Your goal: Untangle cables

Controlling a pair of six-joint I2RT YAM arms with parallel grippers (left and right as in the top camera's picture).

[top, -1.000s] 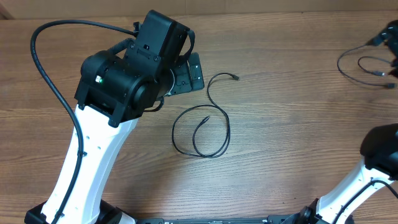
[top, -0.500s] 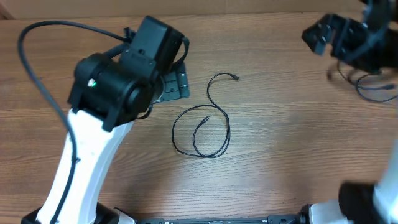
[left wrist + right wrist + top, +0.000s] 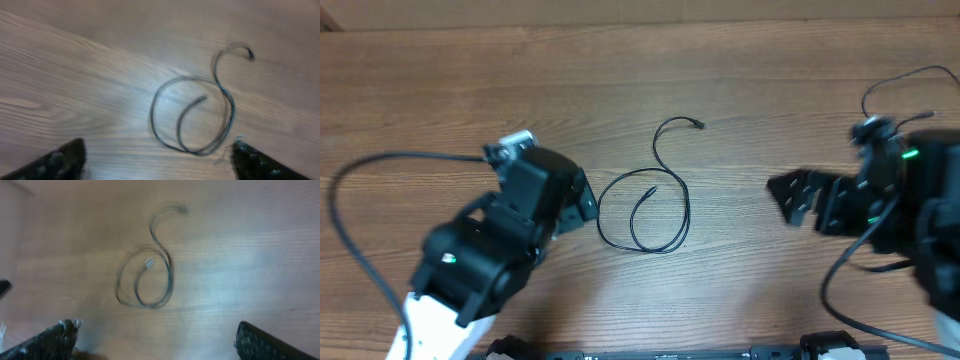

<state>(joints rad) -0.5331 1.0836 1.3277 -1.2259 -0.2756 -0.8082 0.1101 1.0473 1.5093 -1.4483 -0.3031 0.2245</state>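
Across the whole overhead view, a wood-grain table (image 3: 740, 60) is carrying everything. On its left side the left arm (image 3: 485, 255) is reaching up from the near edge, black at the wrist and white lower down. The right arm (image 3: 905, 195) is coming in from the right edge and pointing toward the middle. The left gripper (image 3: 582, 200) is hanging close to the left side of the cable (image 3: 688, 210). In the wrist view its fingers (image 3: 55, 160) are standing wide apart, with only bare wood between them and the cord lying ahead of them. The right gripper (image 3: 782, 200) is hanging well apart from the cord. Its fingers (image 3: 265, 340) are likewise spread wide and gripping nothing. The cable is lying flat in the middle of the table between the two grippers, nearer the left one, with neither touching it. It is forming one loose loop. One end is curling inward, putting a plug (image 3: 653, 190) inside the loop. The other end is running off toward the far edge in a hook and finishing in a second plug (image 3: 698, 124) outside the loop.
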